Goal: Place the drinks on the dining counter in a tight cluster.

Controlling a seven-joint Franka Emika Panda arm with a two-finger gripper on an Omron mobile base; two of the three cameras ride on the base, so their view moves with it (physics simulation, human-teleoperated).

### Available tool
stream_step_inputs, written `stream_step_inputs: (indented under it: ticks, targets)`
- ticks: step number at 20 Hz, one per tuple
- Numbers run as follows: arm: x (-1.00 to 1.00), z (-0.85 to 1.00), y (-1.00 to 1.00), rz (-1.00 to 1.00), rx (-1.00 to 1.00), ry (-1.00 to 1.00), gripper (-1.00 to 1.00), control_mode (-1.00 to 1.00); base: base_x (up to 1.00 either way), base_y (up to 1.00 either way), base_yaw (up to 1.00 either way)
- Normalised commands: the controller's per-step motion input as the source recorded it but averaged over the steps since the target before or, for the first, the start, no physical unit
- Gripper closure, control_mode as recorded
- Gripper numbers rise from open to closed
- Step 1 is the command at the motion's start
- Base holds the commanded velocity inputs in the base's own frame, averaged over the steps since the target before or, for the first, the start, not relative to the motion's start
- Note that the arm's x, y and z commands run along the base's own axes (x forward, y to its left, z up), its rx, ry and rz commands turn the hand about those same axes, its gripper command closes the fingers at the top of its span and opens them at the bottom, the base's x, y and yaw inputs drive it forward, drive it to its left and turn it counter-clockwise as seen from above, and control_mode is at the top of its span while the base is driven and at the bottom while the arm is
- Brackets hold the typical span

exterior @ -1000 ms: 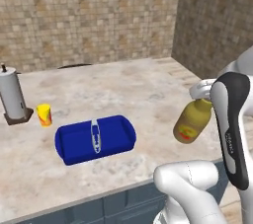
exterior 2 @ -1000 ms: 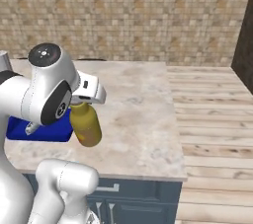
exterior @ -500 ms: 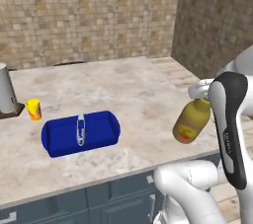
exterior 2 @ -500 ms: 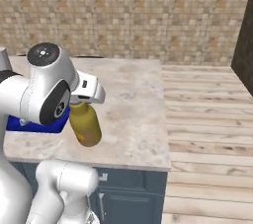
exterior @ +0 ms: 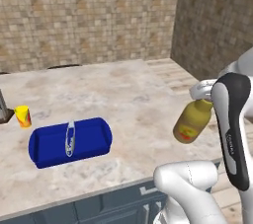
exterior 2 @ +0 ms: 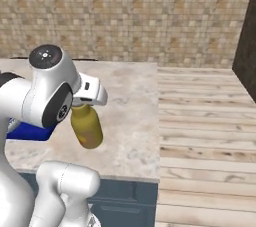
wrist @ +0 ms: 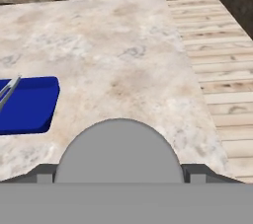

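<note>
gripper [exterior: 201,95] holds drink bottle [exterior: 191,122] (tilted)

The dining counter [exterior: 133,94] carries a blue tray [exterior: 69,141] and small yellow cup [exterior: 22,116].

You have the bottle [exterior: 191,123] hanging tilted in the gripper [exterior: 201,92], above the near right part of the counter [exterior: 138,94], clear of its top. Left of the bottle, the tray [exterior: 69,141] lies on the counter with a utensil [exterior: 69,137] in it. The cup [exterior: 22,116] stands behind the tray's left end, near the counter's left side.
</note>
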Motion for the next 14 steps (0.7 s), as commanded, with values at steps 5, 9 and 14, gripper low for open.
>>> stream_step_inputs:
  ticks: [5,9,14]
  targets:
    - [0.0,0.0,0.0,0.0,0.0,0.0,1.0,1.0,0.5,-0.09,0.04]
    - [0.0,0.0,0.0,0.0,0.0,0.0,1.0,1.0,0.0,0.0,0.0]
    - [0.0,0.0,0.0,0.0,0.0,0.0,1.0,1.0,0.1,0.0,0.0]
